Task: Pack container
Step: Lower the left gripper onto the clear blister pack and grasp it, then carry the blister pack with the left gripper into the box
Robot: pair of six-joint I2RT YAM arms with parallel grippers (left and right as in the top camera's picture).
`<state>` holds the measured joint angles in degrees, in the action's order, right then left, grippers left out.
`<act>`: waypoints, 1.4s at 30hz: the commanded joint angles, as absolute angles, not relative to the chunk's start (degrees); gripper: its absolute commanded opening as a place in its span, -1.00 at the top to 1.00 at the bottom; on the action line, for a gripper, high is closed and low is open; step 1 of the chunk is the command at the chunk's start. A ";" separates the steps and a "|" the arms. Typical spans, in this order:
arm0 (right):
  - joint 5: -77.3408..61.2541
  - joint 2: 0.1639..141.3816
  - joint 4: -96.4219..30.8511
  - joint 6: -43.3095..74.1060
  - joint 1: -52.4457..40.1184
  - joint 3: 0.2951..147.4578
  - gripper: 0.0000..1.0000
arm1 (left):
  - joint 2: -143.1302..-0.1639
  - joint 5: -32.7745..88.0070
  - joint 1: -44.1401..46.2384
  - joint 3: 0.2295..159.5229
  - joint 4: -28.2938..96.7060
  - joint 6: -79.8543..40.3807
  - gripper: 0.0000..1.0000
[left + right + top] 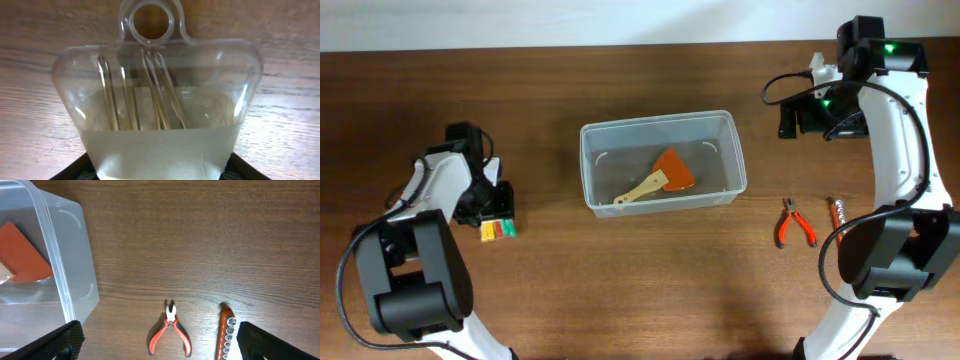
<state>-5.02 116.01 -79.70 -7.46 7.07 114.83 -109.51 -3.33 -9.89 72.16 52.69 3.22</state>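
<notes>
The clear plastic container (595, 140) stands mid-table and holds an orange spatula with a wooden handle (665, 175). My left gripper (493, 208) is down at the table on the left, its fingers closed against the sides of a clear blister pack (157, 100) with a hang hole; the pack shows yellow, green and red contents from overhead. My right gripper (810, 115) is open and empty, up high at the container's right. In the right wrist view, the gripper (159, 326) has red-handled pliers (170, 332) and an orange socket rail (226, 332) below it. The container's corner (67, 265) lies to the left.
The pliers (795, 222) and the socket rail (837, 213) lie on the brown wooden table right of the container. The table's far edge meets a pale wall at the top of the overhead view.
</notes>
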 commanded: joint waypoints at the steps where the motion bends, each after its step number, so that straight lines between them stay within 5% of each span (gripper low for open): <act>1: -5.56 115.57 -79.83 -7.07 7.16 114.54 -0.97 | -105.80 -2.68 -9.91 76.07 53.04 3.03 0.31; 13: -5.56 115.57 -79.46 -7.07 7.16 114.54 -0.98 | -96.99 4.19 -8.36 88.49 58.92 2.85 0.30; 31: -5.58 115.57 -79.70 -7.07 7.16 114.54 -0.97 | -93.25 5.39 18.17 100.29 56.97 -2.26 0.32; 42: -5.61 115.57 -80.09 -7.05 7.16 114.54 -0.97 | -97.47 4.71 27.00 100.29 51.79 -7.07 0.33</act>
